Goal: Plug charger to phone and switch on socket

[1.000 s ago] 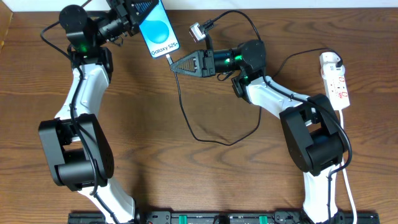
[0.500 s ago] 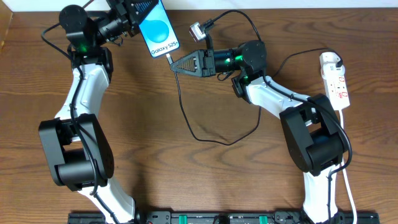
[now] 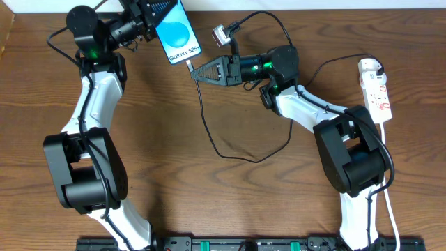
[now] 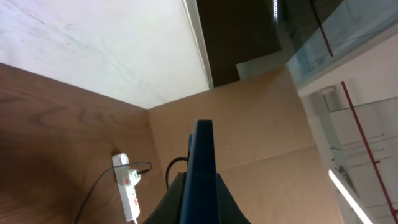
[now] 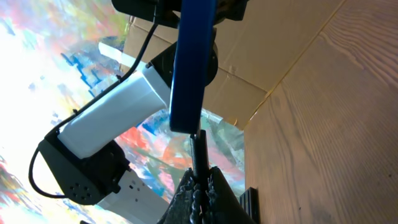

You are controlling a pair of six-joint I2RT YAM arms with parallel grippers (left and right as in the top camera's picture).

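At the left, the left gripper (image 3: 152, 15) is clamping the phone (image 3: 178, 31) by its upper end. It is holding the phone above the table (image 3: 209, 202), with the blue screen facing up and the bottom edge pointing toward the centre. The phone is probably rigid, smooth and slippery, and with only 1 end held, a sideways push is likely to twist it in the jaws. Any push should therefore be running along its long axis.

Just right of it, the right gripper (image 3: 197, 72) is pinching the charger (image 3: 209, 132) by its small plug. The right wrist view is showing the plug tip touching the phone's bottom edge, though whether it is seated is unclear. The plug body looks stiff enough to grip close to the tip. The cable itself is limp and light, useless for pushing, and is lying in a slack loop on the table. A silvery wrist camera is mounted behind the gripper.

At the far right, well apart from both grippers, the socket (image 3: 375, 90) is lying flat. It looks light enough to slide, so its switch is probably wanting a straight downward press.
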